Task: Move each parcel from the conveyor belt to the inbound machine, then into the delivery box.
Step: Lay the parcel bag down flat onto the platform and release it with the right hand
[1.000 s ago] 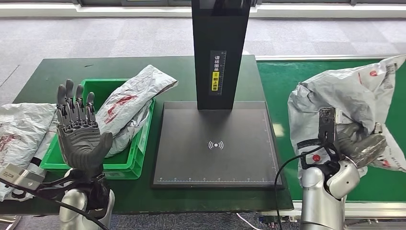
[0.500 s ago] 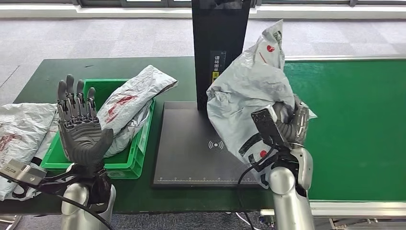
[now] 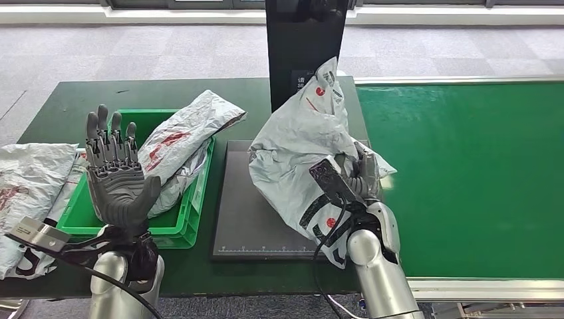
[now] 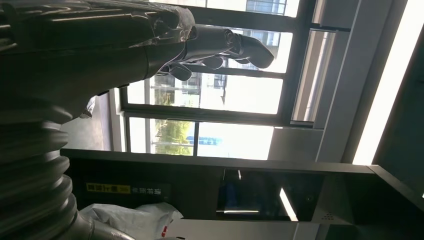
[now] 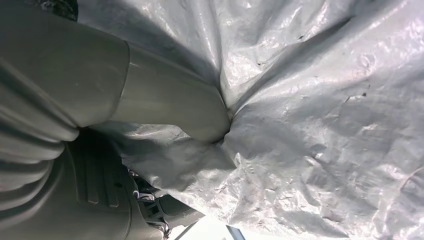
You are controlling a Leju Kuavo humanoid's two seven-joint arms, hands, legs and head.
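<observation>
Held parcel: a crumpled grey poly-bag parcel [image 3: 299, 156] is gripped by the right hand [image 3: 359, 174], whose fingers are closed into the bag's folds; in the right wrist view the thumb [image 5: 175, 107] is seen pressed deep into the film [image 5: 320, 125], a hold that suits a limp bag with no firm edge.

Parcel position: the parcel is held over the right half of the inbound machine's black plate [image 3: 239, 206], its lower end at or just above the plate near the front right corner; contact cannot be told. This placement is judged to bring it under the machine's upright column [image 3: 302, 46] for registering.

Left hand: the left hand [image 3: 120, 179] is raised with its palm up and its fingers spread, holding nothing, at the front edge of the green delivery box [image 3: 169, 229]; it is judged to be waiting to receive the parcel for the box.

Delivery box: one grey parcel [image 3: 179, 146] is already lying in it, draped over the box's right rim.

Bench left edge: another grey bag [image 3: 30, 176] is lying outside the box.

Conveyor belt: the green belt [image 3: 465, 173] lies to the right of the machine.

Stage: the machine step is judged to be in hand, the box step not yet done.
</observation>
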